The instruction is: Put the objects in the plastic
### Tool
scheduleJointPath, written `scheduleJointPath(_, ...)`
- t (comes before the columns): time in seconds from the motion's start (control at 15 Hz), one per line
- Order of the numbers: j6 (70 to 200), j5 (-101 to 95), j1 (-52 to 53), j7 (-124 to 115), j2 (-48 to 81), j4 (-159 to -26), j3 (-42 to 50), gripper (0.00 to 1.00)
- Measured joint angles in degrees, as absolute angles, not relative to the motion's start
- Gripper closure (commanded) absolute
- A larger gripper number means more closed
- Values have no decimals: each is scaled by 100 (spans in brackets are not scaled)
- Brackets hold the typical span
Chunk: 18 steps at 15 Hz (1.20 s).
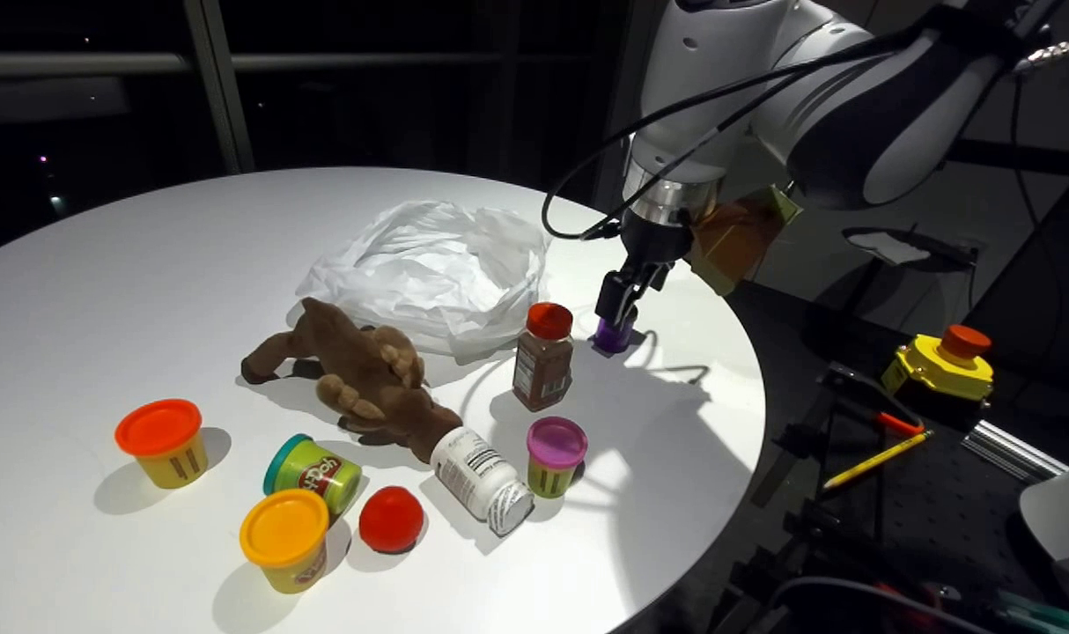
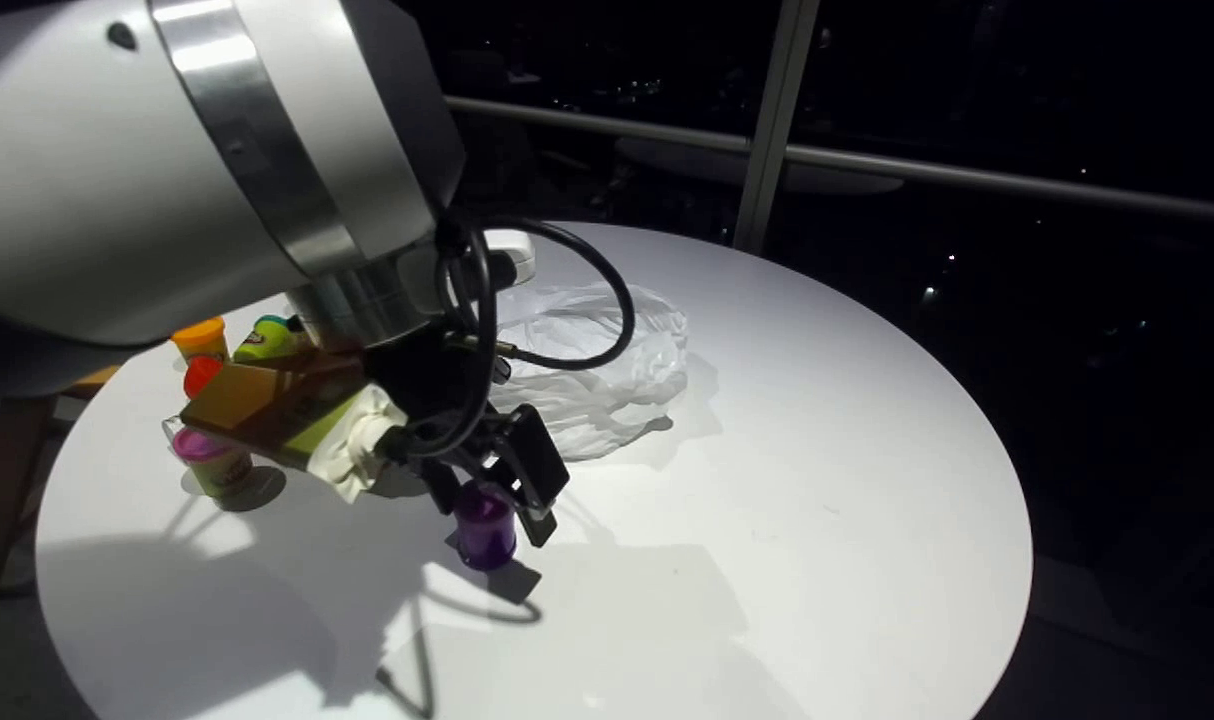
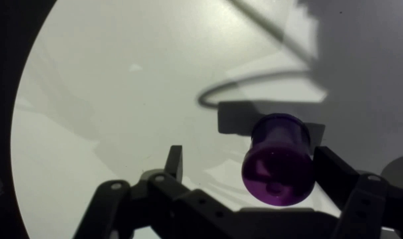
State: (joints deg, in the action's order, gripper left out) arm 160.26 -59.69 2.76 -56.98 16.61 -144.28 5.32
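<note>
Orange-lidded tub (image 1: 285, 539) stands nearest, brown plush (image 1: 358, 361) before the bag (image 1: 464, 317), hand (image 3: 249, 159) spread astride purple container (image 3: 278, 176).

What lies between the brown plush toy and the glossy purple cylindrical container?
A red-capped brown jar stands upright between the brown plush toy and the purple container, touching neither, as an exterior view shows.

Bag (image 1: 411, 304), near centre in an exterior view: thin, crumpled plastic, faintly glossy. Cup (image 3: 279, 166), lower right in the wrist view: smooth, glossy plastic. Toy (image 1: 354, 357), left of centre: matt plush cloth. Table (image 2: 847, 560): smooth. Band (image 2: 262, 135), upper left: shiny metal.
</note>
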Motion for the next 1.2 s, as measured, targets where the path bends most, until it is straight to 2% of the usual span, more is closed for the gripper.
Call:
scheduleJointPath(0.4, 16266, -5435, -5, -5072, 1881, -14389, 437, 0)
scheduleJointPath(0.47, 16321, -5256, -70, -4899, 1937, -14380, 379, 3)
scheduleJointPath(0.53, 16368, -5082, -142, -4730, 1993, -14364, 311, 26)
scheduleJointPath(0.67, 16400, -4791, -266, -4483, 2090, -14301, 173, 30)
scheduleJointPath(1.07, 16397, -4395, -498, -4122, 2138, -14149, -64, 76)
scheduleJointPath(1.2, 16330, -4312, -582, -3969, 2094, -14165, -117, 76)
